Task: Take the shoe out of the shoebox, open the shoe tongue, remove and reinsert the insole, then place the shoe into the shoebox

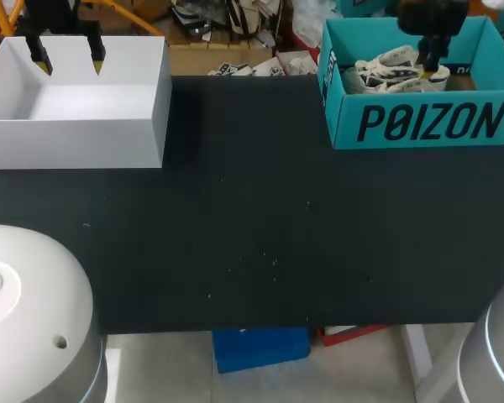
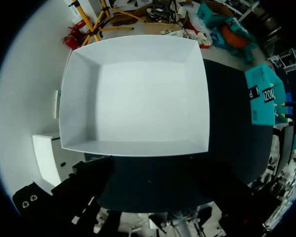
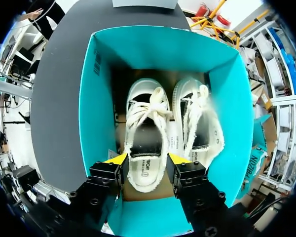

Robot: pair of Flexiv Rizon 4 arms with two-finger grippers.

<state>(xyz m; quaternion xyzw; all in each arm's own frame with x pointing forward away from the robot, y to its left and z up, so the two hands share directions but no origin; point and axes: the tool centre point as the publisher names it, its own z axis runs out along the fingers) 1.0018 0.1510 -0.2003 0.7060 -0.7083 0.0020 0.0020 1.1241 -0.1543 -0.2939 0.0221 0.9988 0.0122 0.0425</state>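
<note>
Black table point(image 1: 252, 235) holds a shoebox point(image 1: 420, 122) where right jaws, apart, half-hide a shoe point(image 1: 386, 71); left jaws apart.

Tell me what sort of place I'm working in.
Probably a robot test bench, not a shop: a black table carries a teal shoebox holding two white shoes and an empty white box, with my right gripper over the shoes.

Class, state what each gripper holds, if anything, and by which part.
Left gripper: nothing, open above the white box. Right gripper: straddles the heel of one shoe in the teal shoebox; a hold cannot be told.
</note>
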